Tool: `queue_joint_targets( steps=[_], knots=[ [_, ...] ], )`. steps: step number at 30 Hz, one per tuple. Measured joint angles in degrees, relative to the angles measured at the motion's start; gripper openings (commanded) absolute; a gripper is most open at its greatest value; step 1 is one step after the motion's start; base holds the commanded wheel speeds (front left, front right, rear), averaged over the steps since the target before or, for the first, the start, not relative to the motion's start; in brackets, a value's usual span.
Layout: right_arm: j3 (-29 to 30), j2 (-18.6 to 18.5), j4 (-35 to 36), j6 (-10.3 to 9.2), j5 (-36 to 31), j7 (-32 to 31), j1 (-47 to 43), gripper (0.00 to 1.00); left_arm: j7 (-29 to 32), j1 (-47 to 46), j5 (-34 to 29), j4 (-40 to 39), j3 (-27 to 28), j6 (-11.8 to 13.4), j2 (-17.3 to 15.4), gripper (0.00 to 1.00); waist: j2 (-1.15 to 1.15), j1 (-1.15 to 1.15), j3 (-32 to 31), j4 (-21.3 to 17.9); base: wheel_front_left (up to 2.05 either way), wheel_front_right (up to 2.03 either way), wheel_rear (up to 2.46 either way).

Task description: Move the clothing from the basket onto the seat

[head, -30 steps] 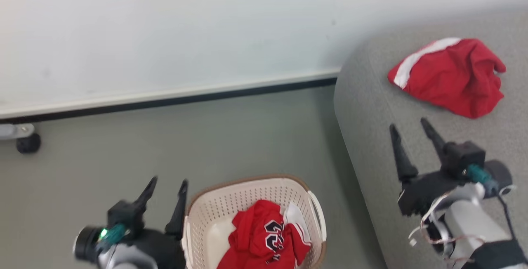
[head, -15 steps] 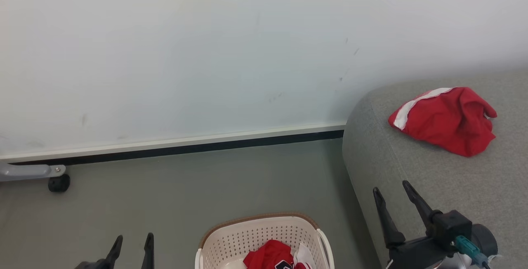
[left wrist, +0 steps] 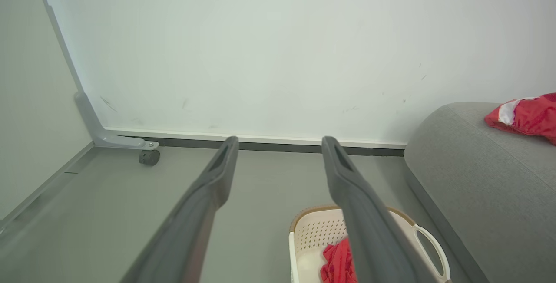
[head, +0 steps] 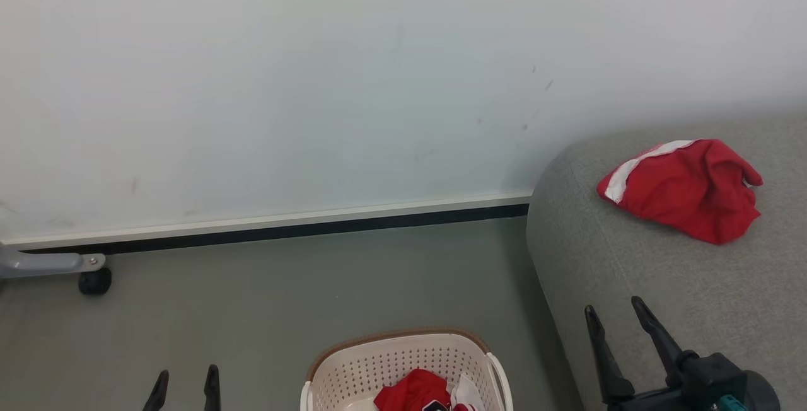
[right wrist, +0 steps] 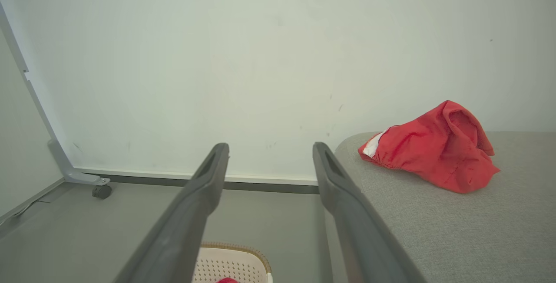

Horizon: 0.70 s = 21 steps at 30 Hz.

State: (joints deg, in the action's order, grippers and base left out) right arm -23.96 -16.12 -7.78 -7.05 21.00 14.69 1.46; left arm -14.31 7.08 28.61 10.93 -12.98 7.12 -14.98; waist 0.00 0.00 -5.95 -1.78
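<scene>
— What's the room like?
— Grey floor (head: 284,297), pale wall (head: 315,83) with a dark skirting strip (head: 315,227), a caster (head: 94,280) at nine o'clock. The grey seat (head: 693,310) fills four o'clock.
— And the clothing?
— One red garment (head: 684,190) lies on the seat, at one o'clock from the right claw (head: 613,307), well apart; its fingers are spread, empty. More red clothing (head: 413,389) sits in the basket (head: 378,370), three o'clock of the left claw (head: 187,373), also spread.

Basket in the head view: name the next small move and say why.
Probably lower the left end effector toward the red clothing in the basket. One red garment already lies on the seat, but clothing is left in the basket. The left and the right end effector are both open and empty, and the left wrist view shows the basket just below its fingers.
</scene>
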Motion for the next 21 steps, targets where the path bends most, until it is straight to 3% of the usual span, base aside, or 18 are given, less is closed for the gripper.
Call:
queue_joint_targets(
  steps=[21],
  knots=[
    [3.9, 0.8, 3.5, -0.08, -2.4, 0.0, -1.2, 1.0, 0.0, 1.4, -4.0, -4.3, 3.4, 0.0, 2.0, 1.0, 0.0, 0.0, 1.7, -0.4, 0.0, 0.0, 0.0]
  ],
)
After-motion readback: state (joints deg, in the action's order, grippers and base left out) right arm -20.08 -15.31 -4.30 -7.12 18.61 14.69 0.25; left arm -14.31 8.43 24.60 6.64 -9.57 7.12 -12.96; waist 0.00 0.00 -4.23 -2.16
